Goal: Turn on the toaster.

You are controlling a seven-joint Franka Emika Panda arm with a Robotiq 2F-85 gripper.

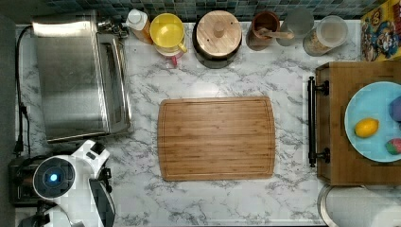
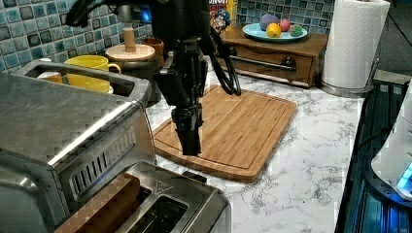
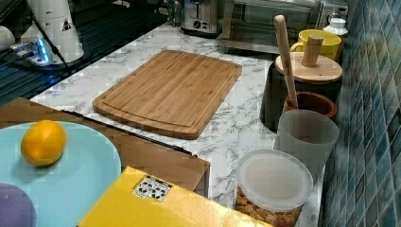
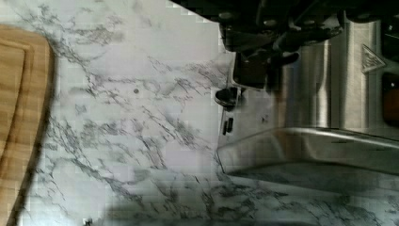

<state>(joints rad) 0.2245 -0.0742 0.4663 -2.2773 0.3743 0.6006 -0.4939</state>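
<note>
One pair of jaws [image 2: 189, 145], apparently closed and empty, hangs above the toaster's [image 2: 167, 206] lever end

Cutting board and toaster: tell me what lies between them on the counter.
In the left view, only bare marble counter separates the cutting board from the toaster. The arm's hand hangs above that gap, over the toaster's lever end.

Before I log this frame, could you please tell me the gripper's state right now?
Gripper: shut, holding nothing, poised above the toaster lever end.
</note>
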